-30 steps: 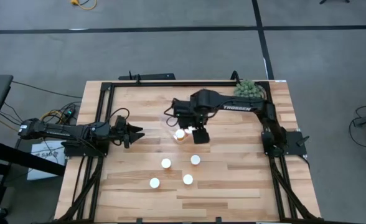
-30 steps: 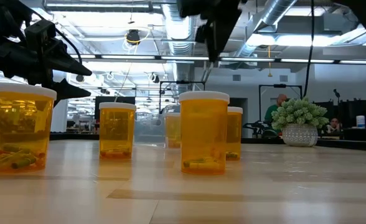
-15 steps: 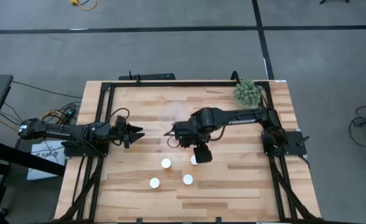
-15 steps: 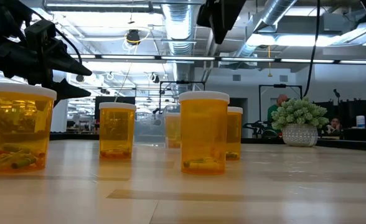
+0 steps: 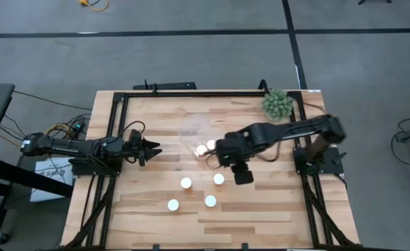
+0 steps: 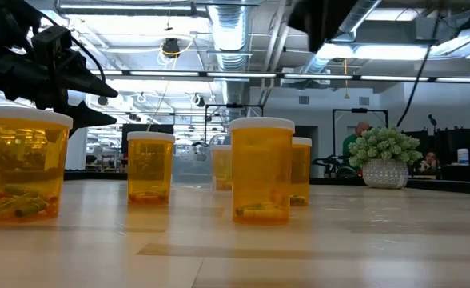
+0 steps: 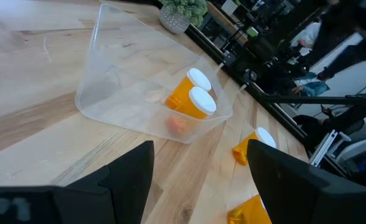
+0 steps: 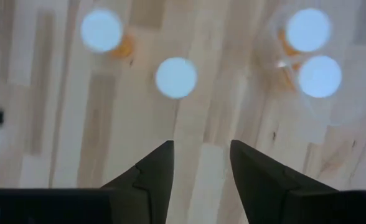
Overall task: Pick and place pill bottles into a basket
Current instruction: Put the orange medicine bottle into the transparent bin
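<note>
Seen from above, a wooden table point(image 5: 261, 202) fills the middle of the view. At its left edge the left gripper point(image 5: 151, 148) waits low over the wood, its fingers parted and holding nothing. To its right, near the table's centre, lies the basket point(image 7: 108, 87), a clear, nearly invisible container with two pill bottles point(image 7: 192, 99) standing inside it, white caps side by side. Just right of the basket hovers the right gripper point(image 5: 222, 155), high above the table with its fingers parted and nothing between them. Below these, four more bottles point(image 5: 185, 183) stand upright on the near half of the table, spaced apart, showing as white discs. At the far right corner sits a green plant ball point(image 5: 277, 103). The bottles look light, rigid and smooth, with a few pills inside; gripping across the cap or upper body seems safest, since a sideways nudge could topple them. The basket also looks light and likely to slide. Room between the standing bottles is generous, and they stand well in from the black frame along the table's edges.
</note>
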Robot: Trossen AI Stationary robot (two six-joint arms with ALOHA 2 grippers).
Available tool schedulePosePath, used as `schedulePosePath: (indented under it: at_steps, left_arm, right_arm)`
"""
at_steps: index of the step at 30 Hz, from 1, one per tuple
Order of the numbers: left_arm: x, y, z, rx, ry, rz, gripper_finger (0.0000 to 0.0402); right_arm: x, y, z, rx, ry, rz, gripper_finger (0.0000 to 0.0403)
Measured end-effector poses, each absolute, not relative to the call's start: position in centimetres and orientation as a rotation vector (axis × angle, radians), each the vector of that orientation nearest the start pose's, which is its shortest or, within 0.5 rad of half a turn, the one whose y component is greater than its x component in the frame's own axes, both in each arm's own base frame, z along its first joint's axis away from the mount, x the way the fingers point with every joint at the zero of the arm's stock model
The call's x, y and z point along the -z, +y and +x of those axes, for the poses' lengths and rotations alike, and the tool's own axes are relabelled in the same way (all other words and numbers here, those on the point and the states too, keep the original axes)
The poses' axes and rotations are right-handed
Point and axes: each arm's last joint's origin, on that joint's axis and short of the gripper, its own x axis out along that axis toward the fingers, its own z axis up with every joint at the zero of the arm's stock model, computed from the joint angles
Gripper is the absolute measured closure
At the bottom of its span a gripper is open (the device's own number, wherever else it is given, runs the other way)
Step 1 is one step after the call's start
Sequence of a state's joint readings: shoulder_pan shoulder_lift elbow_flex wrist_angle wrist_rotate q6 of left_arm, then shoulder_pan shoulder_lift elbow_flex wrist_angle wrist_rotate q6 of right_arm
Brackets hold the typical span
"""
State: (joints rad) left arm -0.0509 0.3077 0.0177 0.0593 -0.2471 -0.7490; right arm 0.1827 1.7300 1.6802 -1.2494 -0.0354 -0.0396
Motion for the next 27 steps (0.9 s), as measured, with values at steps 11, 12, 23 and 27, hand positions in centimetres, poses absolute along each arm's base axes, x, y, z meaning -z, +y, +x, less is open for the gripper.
schedulePosePath:
  at_steps: [11,12,23,27]
  left_arm:
    - [-14.9,0.1,11.4,-0.276,0.139,-0.721,0.0155]
    - [-14.9,0.1,11.4,-0.277,0.138,-0.723,0.0155]
    - [-14.9,0.1,11.4,-0.279,0.137,-0.726,0.0155]
    - [-14.9,0.1,11.4,-0.279,0.136,-0.730,0.0155]
  right_arm:
    - [-26.8,3.5,30.1,-0.036,1.057,0.098,0.0275]
    - [-26.3,3.4,30.2,-0.034,1.080,0.093,0.0274]
    - [-23.6,3.5,31.4,-0.180,1.189,-0.032,0.0223]
    - [-23.6,3.0,31.4,-0.168,1.193,0.008,0.0180]
